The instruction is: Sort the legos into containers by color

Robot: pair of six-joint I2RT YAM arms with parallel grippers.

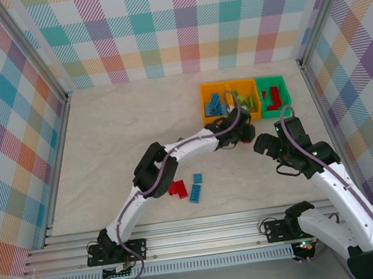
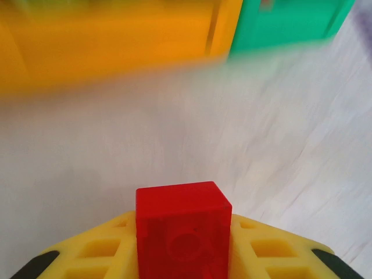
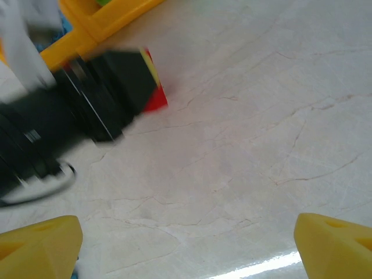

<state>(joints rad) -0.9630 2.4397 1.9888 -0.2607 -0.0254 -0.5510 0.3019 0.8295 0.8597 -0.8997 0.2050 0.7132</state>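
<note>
The left fingers [image 2: 273, 241] pinch a red lego [image 2: 183, 229] near the green container [image 2: 290, 23]. The right fingers [image 3: 40, 244] stand wide apart, empty.

Left wrist view: the orange bins [image 2: 104, 40] and green bin [image 2: 285, 23] are blurred and cut by the top edge; contents cannot be made out. The red brick [image 2: 183, 232] is cut by the bottom edge.

Right wrist view: the left gripper [image 3: 145, 87] is blurred and covers most of that brick.

Top view: blue bricks [image 1: 217, 103] in the orange bin and on the table.
</note>
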